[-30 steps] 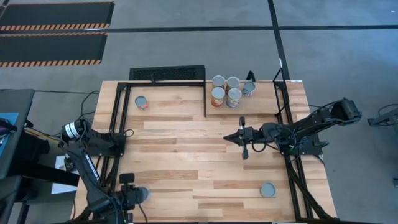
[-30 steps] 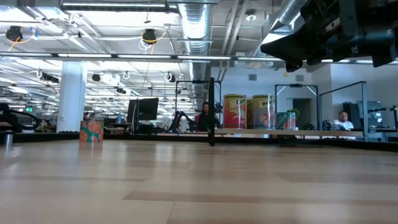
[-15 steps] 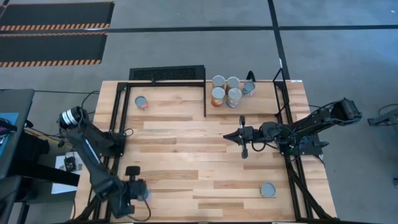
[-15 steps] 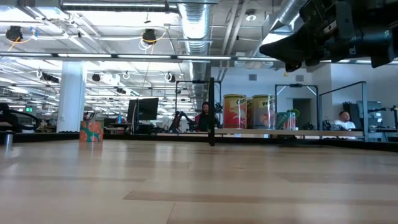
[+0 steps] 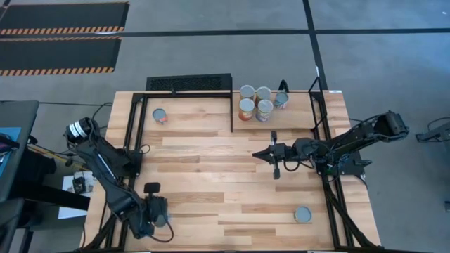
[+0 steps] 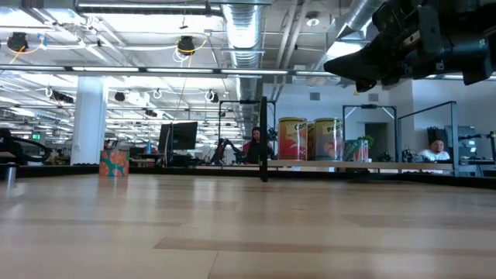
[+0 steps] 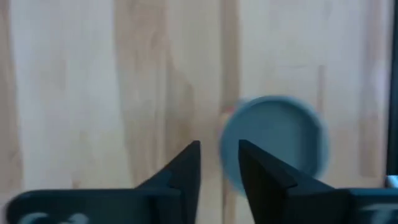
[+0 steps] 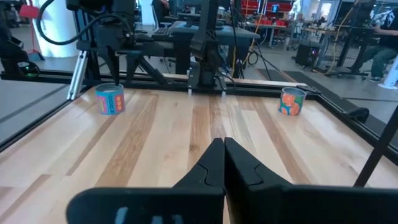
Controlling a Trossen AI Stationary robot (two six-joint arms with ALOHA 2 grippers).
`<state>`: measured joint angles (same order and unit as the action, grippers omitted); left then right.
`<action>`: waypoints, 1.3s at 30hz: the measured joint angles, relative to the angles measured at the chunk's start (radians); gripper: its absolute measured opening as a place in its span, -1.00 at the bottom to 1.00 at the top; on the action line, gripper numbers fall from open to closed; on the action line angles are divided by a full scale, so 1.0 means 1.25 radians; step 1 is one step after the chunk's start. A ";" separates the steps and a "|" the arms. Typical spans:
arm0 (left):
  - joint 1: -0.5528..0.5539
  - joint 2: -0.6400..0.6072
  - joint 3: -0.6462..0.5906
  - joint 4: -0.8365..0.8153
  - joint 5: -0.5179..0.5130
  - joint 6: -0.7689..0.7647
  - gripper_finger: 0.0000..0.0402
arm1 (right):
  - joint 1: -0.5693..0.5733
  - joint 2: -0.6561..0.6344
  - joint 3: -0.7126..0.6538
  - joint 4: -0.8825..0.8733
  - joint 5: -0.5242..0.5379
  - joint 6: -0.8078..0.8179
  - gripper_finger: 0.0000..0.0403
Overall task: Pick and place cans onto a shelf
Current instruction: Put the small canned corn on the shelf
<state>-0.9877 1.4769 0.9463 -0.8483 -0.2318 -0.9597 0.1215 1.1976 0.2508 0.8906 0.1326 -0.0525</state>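
My left gripper [image 5: 155, 211] points down at the table's near left corner, its fingers a narrow gap apart [image 7: 219, 158]. Beside one fingertip stands a grey-blue can [image 7: 275, 144] on the table, also seen in the high view [image 5: 164, 220]; nothing is between the fingers. My right gripper [image 5: 261, 154] is shut and empty, level above the table's middle [image 8: 222, 149]. Several cans [image 5: 254, 102] stand on the shelf [image 5: 242, 121] at the far side. Single cans stand at the far left [image 5: 160, 116] and the near right [image 5: 303, 214].
A black frame [image 5: 232, 105] borders the shelf and runs along the table's left and right edges. One more can [image 5: 281, 100] stands at the shelf's right end. Bare wood lies between the two grippers. People sit in the room beyond the table [image 6: 434, 151].
My left arm has swung its elbow outward, and its gripper has gone a little toward the table's far edge and right, staying by the near-left can. The can has stayed in place.
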 joint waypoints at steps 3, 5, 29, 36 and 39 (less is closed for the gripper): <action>-0.001 0.000 0.000 -0.015 0.013 -0.022 -0.38 | 0.000 0.000 0.000 0.000 0.000 0.000 -0.94; -0.001 0.000 0.000 -0.012 0.021 -0.023 -0.32 | 0.000 0.000 0.000 -0.003 0.000 0.001 -0.94; 0.025 -0.047 -0.038 -0.122 0.082 -0.266 -0.99 | 0.000 0.000 0.000 -0.014 0.000 0.000 -0.93; 0.126 -0.112 -0.047 -0.126 -0.053 -0.327 -0.99 | 0.000 0.000 0.000 -0.018 0.000 0.000 -0.94; 0.202 -0.130 -0.064 -0.115 -0.073 -0.255 -0.99 | 0.000 0.000 0.000 -0.019 0.000 0.000 -0.93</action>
<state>-0.7358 1.3138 0.8661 -0.9916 -0.3237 -1.2782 0.1215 1.1976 0.2508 0.8673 0.1326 -0.0521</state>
